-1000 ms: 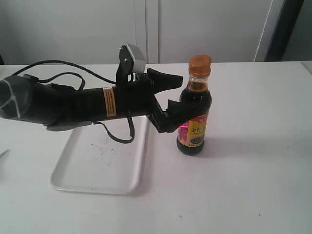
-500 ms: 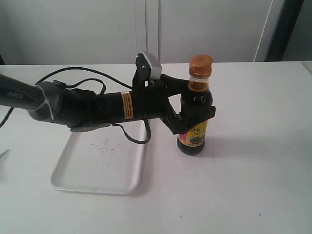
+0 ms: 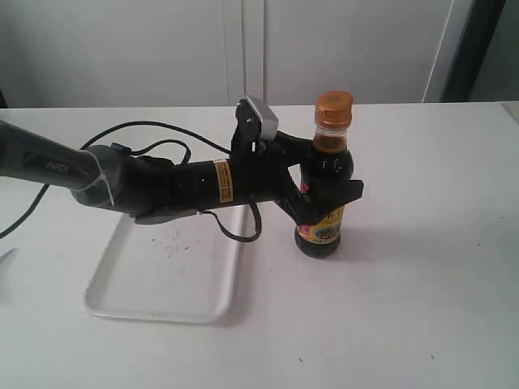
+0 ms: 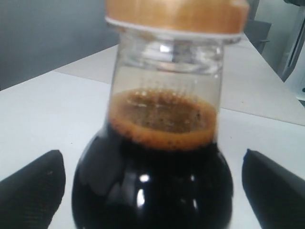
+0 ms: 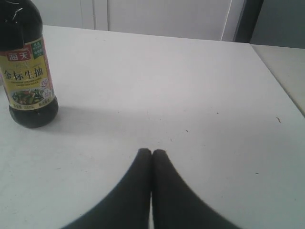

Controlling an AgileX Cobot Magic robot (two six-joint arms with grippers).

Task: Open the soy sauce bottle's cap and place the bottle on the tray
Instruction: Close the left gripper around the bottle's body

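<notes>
The soy sauce bottle [image 3: 327,228] stands upright on the white table, just right of the tray [image 3: 162,279]. Its orange-brown cap [image 3: 333,103] is on. My left gripper [image 3: 328,172] is open, with one finger on each side of the bottle's dark shoulder. In the left wrist view the bottle [image 4: 152,195] fills the middle under the cap [image 4: 176,14], and both fingertips [image 4: 38,181] stand apart from the glass. My right gripper [image 5: 152,151] is shut on nothing, low over bare table, with the bottle [image 5: 27,71] well off to one side. The exterior view does not show the right gripper.
The left arm and its black cables [image 3: 154,146] stretch over the tray's far end. Dark specks [image 3: 170,237] lie in the tray's middle. A white wall with cabinet doors [image 3: 243,49] stands behind the table.
The left arm has reached to the right. Its open fingers, first short of the bottle, now straddle the bottle's shoulder. The bottle has not moved.
</notes>
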